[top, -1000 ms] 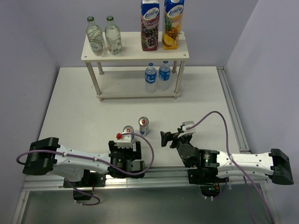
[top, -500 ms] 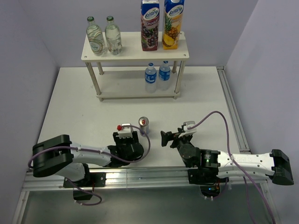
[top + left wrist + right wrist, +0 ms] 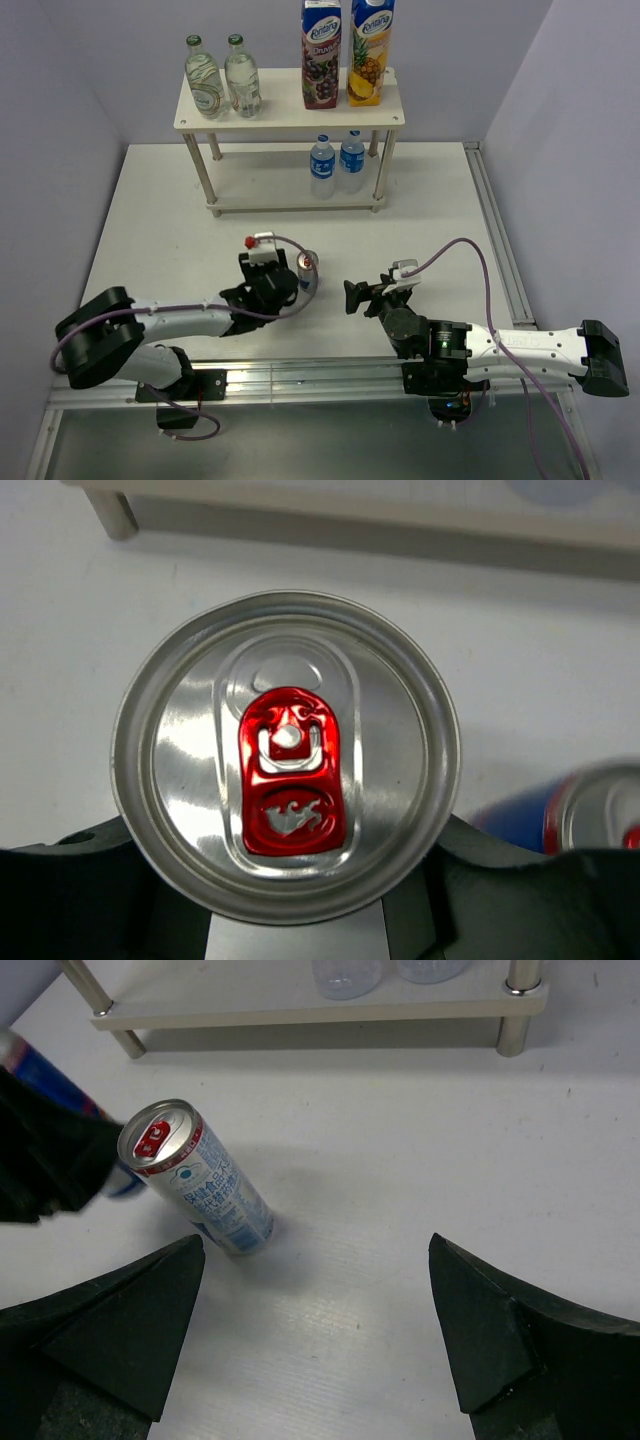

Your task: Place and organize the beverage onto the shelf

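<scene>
A silver can with a red tab [image 3: 287, 755] fills the left wrist view, and my left gripper [image 3: 287, 865] is shut on its sides. From above, that gripper [image 3: 272, 285] hides most of this can. A second can [image 3: 308, 268] stands just right of it, untouched. My right gripper [image 3: 315, 1330] stands open over bare table, right of that second can [image 3: 195, 1175]. On the shelf [image 3: 290, 115], two glass bottles [image 3: 204, 78] stand at the top left. Two water bottles [image 3: 322, 165] stand on the lower board.
Two tall juice cartons [image 3: 321, 55] stand on the shelf's top right. The left half of the lower board [image 3: 260, 203] is bare. A metal rail [image 3: 497, 230] runs along the table's right edge, and walls close in on three sides.
My left gripper moved forward over the nearer can and closed around it, ending beside the second can. The right arm and everything on the shelf stayed still.
</scene>
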Controlling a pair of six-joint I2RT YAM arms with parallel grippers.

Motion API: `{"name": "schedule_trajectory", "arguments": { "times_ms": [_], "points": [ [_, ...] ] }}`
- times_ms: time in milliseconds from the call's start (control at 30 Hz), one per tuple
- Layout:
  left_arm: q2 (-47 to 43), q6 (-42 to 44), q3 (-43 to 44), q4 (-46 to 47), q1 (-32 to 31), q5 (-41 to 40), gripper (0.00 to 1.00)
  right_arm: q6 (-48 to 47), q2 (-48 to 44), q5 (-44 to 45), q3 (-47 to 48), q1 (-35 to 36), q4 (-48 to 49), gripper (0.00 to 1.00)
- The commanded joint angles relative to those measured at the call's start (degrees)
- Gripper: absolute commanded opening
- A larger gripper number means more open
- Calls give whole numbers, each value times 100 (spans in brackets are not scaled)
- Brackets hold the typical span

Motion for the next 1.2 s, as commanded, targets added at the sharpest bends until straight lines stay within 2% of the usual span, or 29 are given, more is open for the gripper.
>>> {"name": "schedule_trajectory", "arguments": {
  "times_ms": [0, 33, 167, 300, 400, 600, 833, 933, 1167],
  "points": [
    [-711, 1040, 517, 802, 797, 231, 0, -14, -69, 100, 56, 18, 145, 100],
    [-756, 1146, 632, 741, 1001, 598, 0, -22, -69, 82, 47, 26, 163, 100],
    [-731, 1559, 1202, 969, 1951, 1223, 0, -40, -95, 65, 47, 26, 172, 100],
    [-161, 1762, 1810, 1083, 2951, 1840, 0, -58, -165, 56, 21, 18, 189, 100],
    [313, 1797, 2249, 1215, 3401, 2113, 0, -58, -209, 56, 12, 26, 198, 100],
    [1298, 1991, 3128, 1374, 3815, 2315, 0, -66, -271, 38, -6, 18, 198, 100],
    [2152, 2096, 3954, 1382, 3921, 2378, 0, -75, -209, 47, 3, 26, 224, 100],
    [2460, 2149, 4192, 1312, 3921, 2298, 0, -84, -201, 38, 3, 26, 242, 100],
    [2741, 2210, 4078, 1453, 3921, 2026, 1, -101, -200, 21, -5, 18, 277, 100]
  ]
}}
